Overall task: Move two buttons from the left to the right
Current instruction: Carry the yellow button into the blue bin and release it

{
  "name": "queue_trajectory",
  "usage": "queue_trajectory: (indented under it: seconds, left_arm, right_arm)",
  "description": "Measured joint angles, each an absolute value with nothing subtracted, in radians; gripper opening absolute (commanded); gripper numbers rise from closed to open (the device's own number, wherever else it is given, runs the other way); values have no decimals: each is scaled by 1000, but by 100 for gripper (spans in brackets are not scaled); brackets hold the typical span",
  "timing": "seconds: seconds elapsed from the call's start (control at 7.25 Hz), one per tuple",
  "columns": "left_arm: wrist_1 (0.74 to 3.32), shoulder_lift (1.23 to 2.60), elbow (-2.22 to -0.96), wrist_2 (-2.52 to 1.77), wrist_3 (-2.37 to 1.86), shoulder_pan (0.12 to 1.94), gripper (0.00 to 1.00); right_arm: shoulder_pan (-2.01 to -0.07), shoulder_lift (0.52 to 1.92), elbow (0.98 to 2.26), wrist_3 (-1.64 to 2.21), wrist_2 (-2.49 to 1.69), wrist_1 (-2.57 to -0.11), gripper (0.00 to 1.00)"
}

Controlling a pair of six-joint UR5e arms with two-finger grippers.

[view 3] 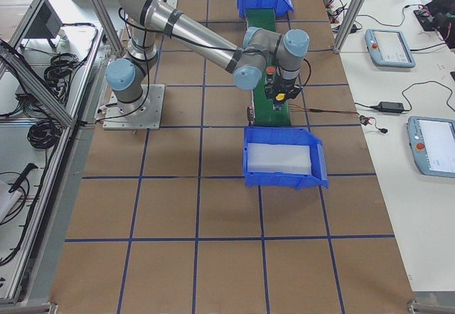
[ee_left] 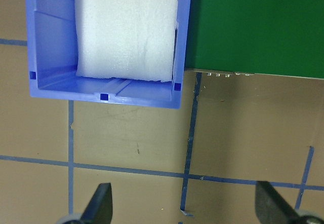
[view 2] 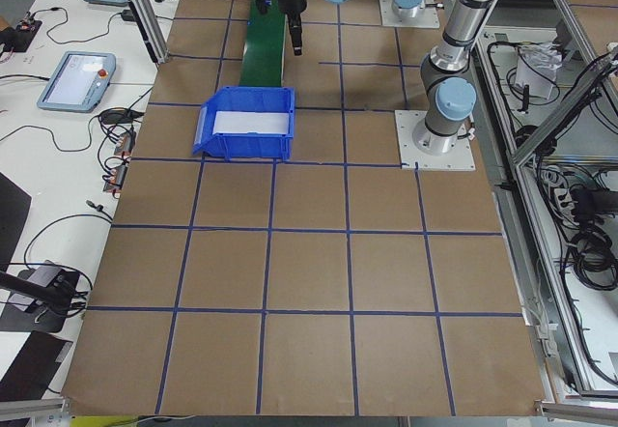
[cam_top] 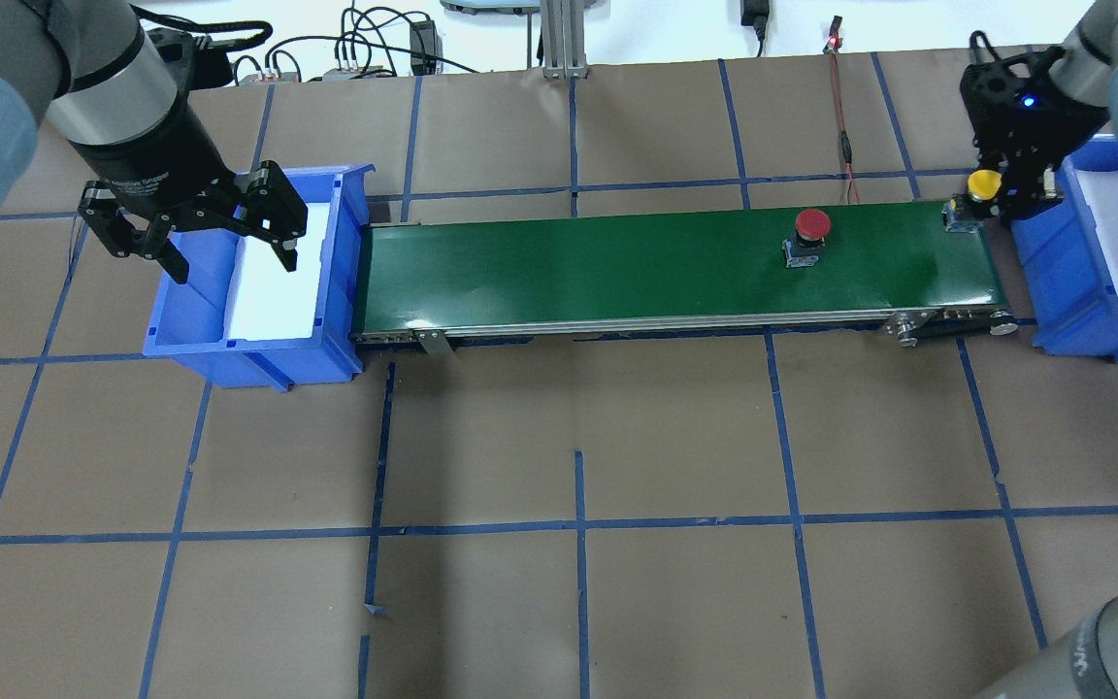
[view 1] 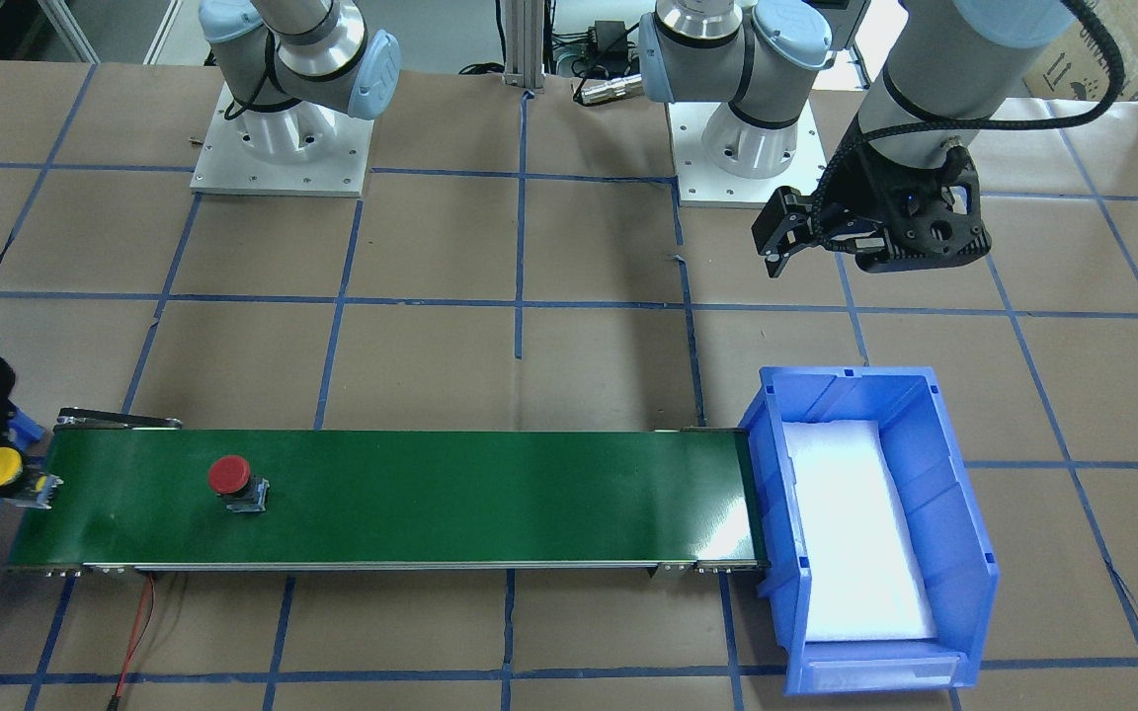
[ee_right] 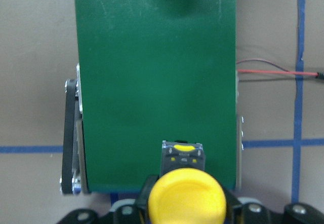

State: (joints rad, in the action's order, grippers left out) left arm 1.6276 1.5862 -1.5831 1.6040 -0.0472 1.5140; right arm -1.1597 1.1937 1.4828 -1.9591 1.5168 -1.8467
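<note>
Two buttons sit toward the right arm's end of the green conveyor belt (cam_top: 617,267). The yellow button (ee_right: 187,196) is pinched between the fingers of the right gripper (cam_top: 996,189), its body over the belt's end edge and just beside the rim of the right blue bin (cam_top: 1073,320). The red button (cam_top: 811,223) stands upright near the belt's midline, apart from that gripper and in from both long edges. The left gripper (cam_top: 229,254) hangs with fingers spread wide above the bare table beside the left blue bin (cam_top: 190,340), well apart from both buttons, with a long stretch of green belt between.
</note>
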Motion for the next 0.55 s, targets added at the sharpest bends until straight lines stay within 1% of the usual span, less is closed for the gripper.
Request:
queue_trajectory:
  seconds: [0.28,0.55]
  left_arm:
    - [1628,1586,-1583,1604,-47,1514,100]
    - [1628,1586,-1582,1604,-46,1513,100]
  right_arm:
    - [-1032,1177,1353,-2094,1521,-1757,8]
    - [-929,1108,1316,-2225,1523,-1827,9]
